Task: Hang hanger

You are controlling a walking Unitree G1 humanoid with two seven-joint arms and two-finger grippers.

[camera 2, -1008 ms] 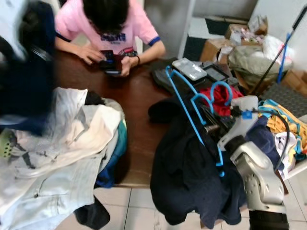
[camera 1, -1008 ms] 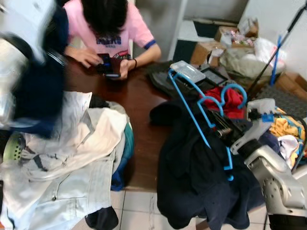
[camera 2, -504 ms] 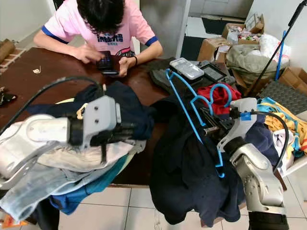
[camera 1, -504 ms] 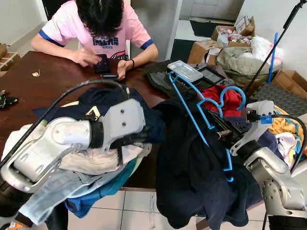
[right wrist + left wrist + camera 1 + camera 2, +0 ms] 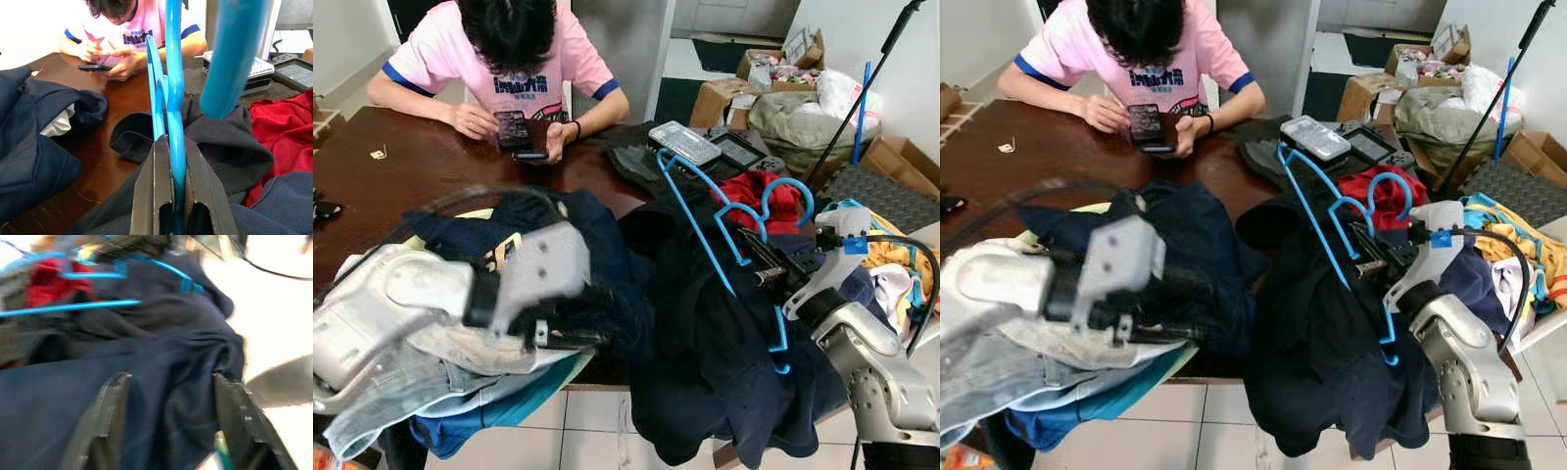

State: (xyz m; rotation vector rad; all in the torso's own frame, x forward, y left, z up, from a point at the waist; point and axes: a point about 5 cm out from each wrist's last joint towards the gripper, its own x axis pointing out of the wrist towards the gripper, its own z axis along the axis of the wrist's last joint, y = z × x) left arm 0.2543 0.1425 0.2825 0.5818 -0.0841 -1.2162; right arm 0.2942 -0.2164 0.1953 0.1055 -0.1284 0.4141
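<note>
While the right end effector [image 5: 172, 196] had its two black fingers pinched tight on the blue hanger [image 5: 720, 230], the hanger stood tilted above the dark garment [image 5: 715, 352], its hook arching up over the red cloth [image 5: 781, 201] just behind it. That grip looked meant to keep the frame steady and raised, so the garment could be worked onto it before anything was hung; part of the hanger's lower end already lay against the dark fabric, which draped off the near edge of the brown surface [image 5: 421, 162] toward the tiled floor [image 5: 597, 431].

On the other side of the hanger, the left end effector [image 5: 168, 421] had its fingers spread wide, with folds of dark navy cloth lying between them. Whether it had any real hold on that cloth could not be told. It seemed to have just laid the fabric down on other clothes and to be drawing back.

Beyond the hanger, across the surface, a person in a pink shirt [image 5: 509, 59] sat bent over a phone [image 5: 512, 127]. Cardboard boxes [image 5: 724, 98] stood on the floor further behind the hanger, one holding small bright items too small to name. A heap of pale clothes [image 5: 411, 382] lay beside the garment, away from the hanger.
</note>
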